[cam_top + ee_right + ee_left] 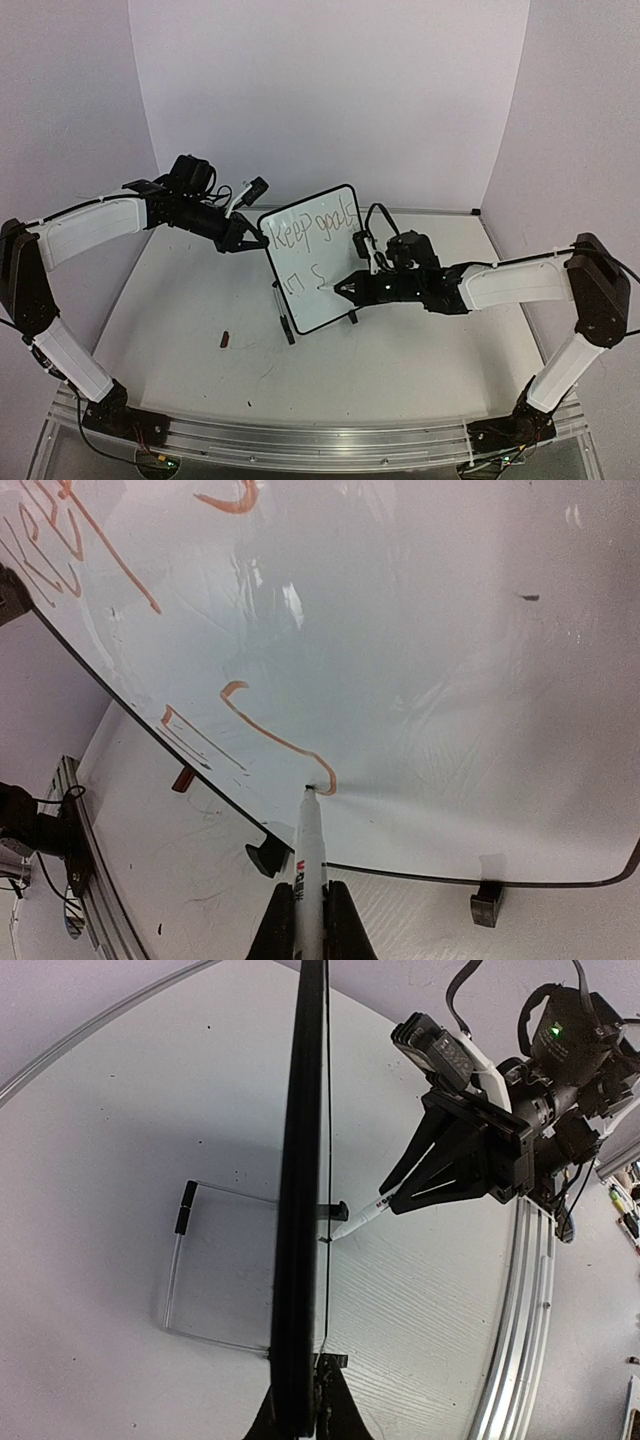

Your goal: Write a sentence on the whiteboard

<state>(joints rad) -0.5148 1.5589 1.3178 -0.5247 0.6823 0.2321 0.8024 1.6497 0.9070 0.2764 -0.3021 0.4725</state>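
Whiteboard [315, 310] stands upright mid-worktop [180, 300], with the left end effector [243, 238] clamped on its upper left edge. Right end effector [350, 289] grasps a marker [309, 850], tip touching the board at the sentence [318, 228], which reads "Keep goals", then "in s".

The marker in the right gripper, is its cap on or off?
Off. The marker shows a bare tip pressed to the whiteboard at the end of an orange stroke.

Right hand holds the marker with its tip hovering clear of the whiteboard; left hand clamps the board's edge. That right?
Not quite. The marker tip touches the whiteboard, at the end of the curved stroke; the right wrist view shows it. The rest holds: right hand grips the marker, left hand clamps the board's edge.
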